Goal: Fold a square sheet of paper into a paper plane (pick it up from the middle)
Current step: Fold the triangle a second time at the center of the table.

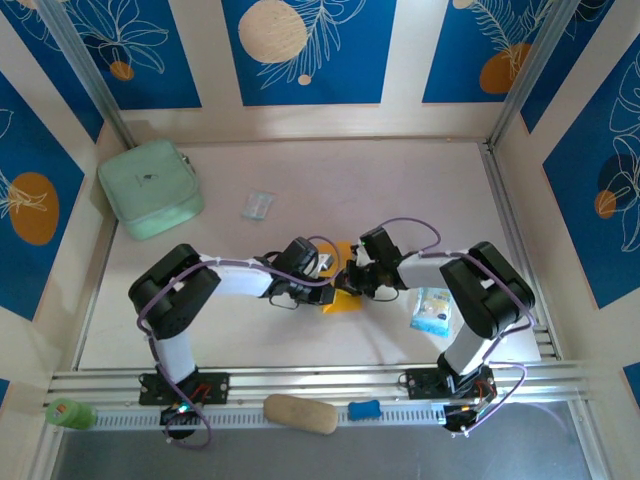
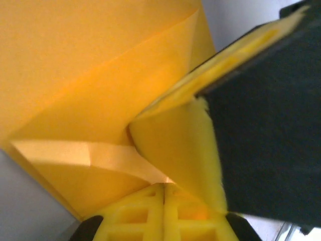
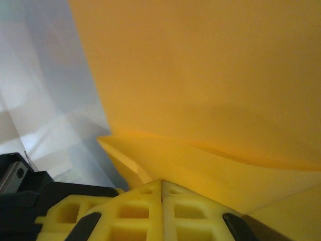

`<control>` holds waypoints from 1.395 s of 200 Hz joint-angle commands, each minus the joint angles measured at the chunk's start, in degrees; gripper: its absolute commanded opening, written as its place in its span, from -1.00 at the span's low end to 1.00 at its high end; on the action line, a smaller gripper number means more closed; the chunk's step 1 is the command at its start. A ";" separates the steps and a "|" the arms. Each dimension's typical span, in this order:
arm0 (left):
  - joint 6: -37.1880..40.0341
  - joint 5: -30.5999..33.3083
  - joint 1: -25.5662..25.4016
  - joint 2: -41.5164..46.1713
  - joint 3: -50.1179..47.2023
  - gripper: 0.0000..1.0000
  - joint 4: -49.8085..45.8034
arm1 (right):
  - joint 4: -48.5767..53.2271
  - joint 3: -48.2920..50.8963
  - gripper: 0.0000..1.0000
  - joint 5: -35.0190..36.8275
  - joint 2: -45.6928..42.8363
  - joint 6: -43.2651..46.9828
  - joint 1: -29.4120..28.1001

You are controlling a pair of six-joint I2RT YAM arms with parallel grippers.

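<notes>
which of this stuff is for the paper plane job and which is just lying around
For the job:
- square sheet of paper, orange-yellow, already creased
- left gripper and right gripper, both shut on it

Just lying about:
- mint-green pouch
- clear plastic wrapper
- blue-and-white packet
- tan oval lump
- small blue object
- green object

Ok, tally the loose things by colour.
Orange-yellow creased paper sheet: 1
Mint-green soft pouch: 1
Clear plastic wrapper: 1
Blue-and-white flat packet: 1
Tan oval lump: 1
Small blue block: 1
Green cylinder: 1
Total: 7
</notes>
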State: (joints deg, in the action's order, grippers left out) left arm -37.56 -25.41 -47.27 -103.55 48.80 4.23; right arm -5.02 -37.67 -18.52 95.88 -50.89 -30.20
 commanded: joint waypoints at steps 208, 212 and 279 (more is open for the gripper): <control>3.03 3.94 0.24 -0.46 0.62 -1.00 -11.14 | -1.53 3.06 -1.00 -1.70 4.44 1.56 7.32; 2.89 3.77 0.18 -0.18 0.81 -1.00 -11.01 | -1.72 3.30 -1.00 -1.84 4.75 1.51 7.38; 0.63 -0.44 0.24 -1.36 7.58 -0.97 -7.70 | -3.04 3.99 -1.00 -1.91 4.67 0.01 6.64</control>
State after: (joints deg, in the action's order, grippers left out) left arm -36.07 -24.60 -47.27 -103.48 52.77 -2.35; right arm -11.64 -35.81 -23.86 98.02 -49.76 -23.20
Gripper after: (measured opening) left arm 0.041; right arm 0.042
